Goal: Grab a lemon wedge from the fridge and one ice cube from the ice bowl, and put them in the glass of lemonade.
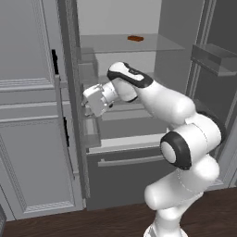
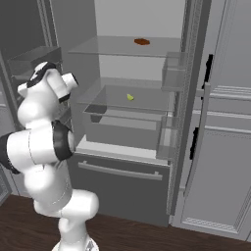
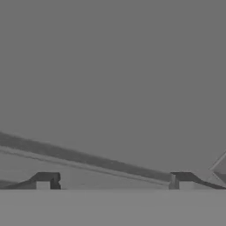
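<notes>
Early yet: fridge [image 2: 196, 73] doors stand open, gripper [image 3: 114, 182] spread wide and empty by the left door bins, and the wedge [image 2: 130, 97] lies untouched on the middle glass shelf (reddish bar [image 2: 141, 41] a shelf above). Ice step also remains. Grey panelled cabinets [image 2: 225, 147] flank it; dark wood floor [image 2: 147, 235] below.

Flat, even light — slightly soft render

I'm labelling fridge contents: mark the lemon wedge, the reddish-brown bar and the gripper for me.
lemon wedge [image 2: 130, 97]: right base view, middle of the wedge.
reddish-brown bar [image 2: 141, 41]: right base view, centre of its top.
gripper [image 3: 114, 181]: hand view, midway between the fingertips.
</notes>
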Robot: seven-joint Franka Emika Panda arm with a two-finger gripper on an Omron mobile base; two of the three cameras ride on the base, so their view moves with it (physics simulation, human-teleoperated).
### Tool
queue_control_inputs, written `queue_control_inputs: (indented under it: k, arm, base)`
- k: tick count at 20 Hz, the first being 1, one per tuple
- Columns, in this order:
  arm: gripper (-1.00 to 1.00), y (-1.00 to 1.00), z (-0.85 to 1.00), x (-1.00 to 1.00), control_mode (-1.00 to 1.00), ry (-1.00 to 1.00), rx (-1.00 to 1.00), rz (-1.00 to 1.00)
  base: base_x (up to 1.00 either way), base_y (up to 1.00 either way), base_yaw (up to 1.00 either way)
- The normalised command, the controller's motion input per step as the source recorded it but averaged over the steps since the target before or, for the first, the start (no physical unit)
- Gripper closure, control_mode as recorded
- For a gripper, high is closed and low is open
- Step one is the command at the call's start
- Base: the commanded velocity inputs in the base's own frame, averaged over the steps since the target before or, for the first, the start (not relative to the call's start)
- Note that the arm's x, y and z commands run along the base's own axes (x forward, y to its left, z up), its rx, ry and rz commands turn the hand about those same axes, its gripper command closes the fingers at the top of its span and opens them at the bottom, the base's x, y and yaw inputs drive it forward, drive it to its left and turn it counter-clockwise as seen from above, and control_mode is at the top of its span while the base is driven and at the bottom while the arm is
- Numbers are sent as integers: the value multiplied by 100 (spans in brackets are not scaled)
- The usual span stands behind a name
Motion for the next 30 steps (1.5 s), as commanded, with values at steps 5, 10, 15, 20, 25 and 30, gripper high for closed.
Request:
queue_control_inputs:
  k: [5, 10, 15, 20, 25, 30]
  arm:
    - [-100, -68, 7, -96, -100, -9, 0, -3]
    - [-100, -100, 7, -87, -100, -9, 0, -6]
    - [-100, -95, 30, -77, -100, -9, -18, -11]
    - [-100, -87, 14, -56, -100, -6, -44, -25]
    - [-100, -59, 7, -67, -100, -13, -37, -45]
    - [-100, -47, 23, -78, -100, -15, -32, -46]
  base:
    - [0, 0, 0]
    - [0, 0, 0]
    - [0, 0, 0]
    - [0, 0, 0]
    - [0, 0, 0]
    - [0, 0, 0]
